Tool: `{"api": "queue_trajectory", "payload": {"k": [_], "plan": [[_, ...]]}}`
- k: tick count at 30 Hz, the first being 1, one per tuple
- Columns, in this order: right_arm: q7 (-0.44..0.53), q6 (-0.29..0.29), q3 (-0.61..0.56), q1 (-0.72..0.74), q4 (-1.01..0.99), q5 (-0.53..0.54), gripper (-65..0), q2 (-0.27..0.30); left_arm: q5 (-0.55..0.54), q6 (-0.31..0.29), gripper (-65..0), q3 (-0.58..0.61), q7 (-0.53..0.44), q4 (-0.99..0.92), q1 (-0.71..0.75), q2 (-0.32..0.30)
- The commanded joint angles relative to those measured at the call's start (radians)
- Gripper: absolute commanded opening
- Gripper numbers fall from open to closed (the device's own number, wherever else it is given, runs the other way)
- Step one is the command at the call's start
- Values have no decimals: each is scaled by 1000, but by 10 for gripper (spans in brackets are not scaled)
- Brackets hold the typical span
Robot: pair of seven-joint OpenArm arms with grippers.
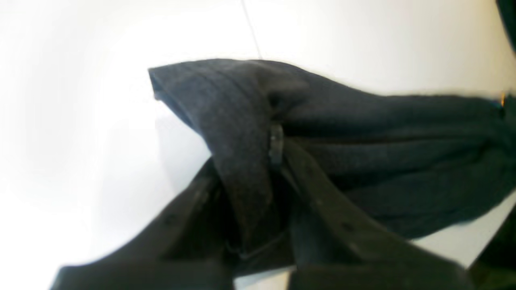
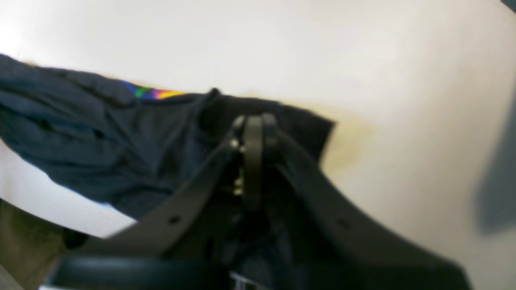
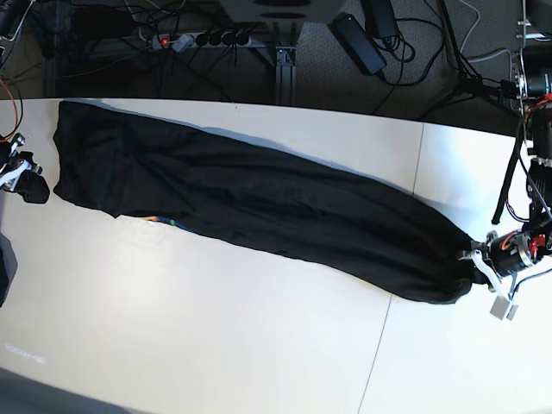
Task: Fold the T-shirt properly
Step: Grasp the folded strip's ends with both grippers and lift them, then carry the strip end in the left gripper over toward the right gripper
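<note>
Base view: a black T-shirt (image 3: pixel 259 203) lies stretched in a long band across the white table (image 3: pixel 216 345), from upper left to lower right. The left end effector (image 3: pixel 476 266), at right, is clamped on one end; the right end effector (image 3: pixel 34 185), at left, is shut near the other.

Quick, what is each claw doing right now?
Left gripper: shut on the T-shirt.
Right gripper: shut, at the shirt's edge; whether it holds cloth cannot be told.

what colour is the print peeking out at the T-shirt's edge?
Rainbow stripes on the T-shirt, clearest in the right wrist view at its upper edge.
</note>
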Motion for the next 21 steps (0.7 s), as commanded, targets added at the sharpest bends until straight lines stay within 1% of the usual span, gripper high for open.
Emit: {"api": "queue_trajectory", "payload": {"k": [1, 4, 6, 9, 11, 14, 17, 21], "plan": [[15, 76, 11, 10, 15, 15, -650, 24, -11, 9, -650, -6, -19, -13, -50, -21], [15, 76, 11, 10, 15, 12, -650, 24, -11, 9, -650, -6, -16, -76, -122, -26], [15, 76, 11, 10, 15, 11, -650, 24, -21, 9, -650, -6, 26, -76, -150, -25], [15, 76, 11, 10, 15, -14, -650, 24, -121, 9, -650, -6, 107, -24, -159, -25], [15, 76, 11, 10, 14, -24, -650, 24, -163, 9, -650, -6, 150, 60, -142, -21], [17, 76, 11, 10, 10, -30, -650, 24, -158, 9, -650, -6, 156, 242, -84, -8], [42, 76, 11, 10, 10, -31, -650, 24, -116, 9, -650, 10, 155, 447, -8, 14], [45, 76, 11, 10, 10, -45, -650, 24, -3, 9, -650, 118, 123, 659, 81, 43]]}}
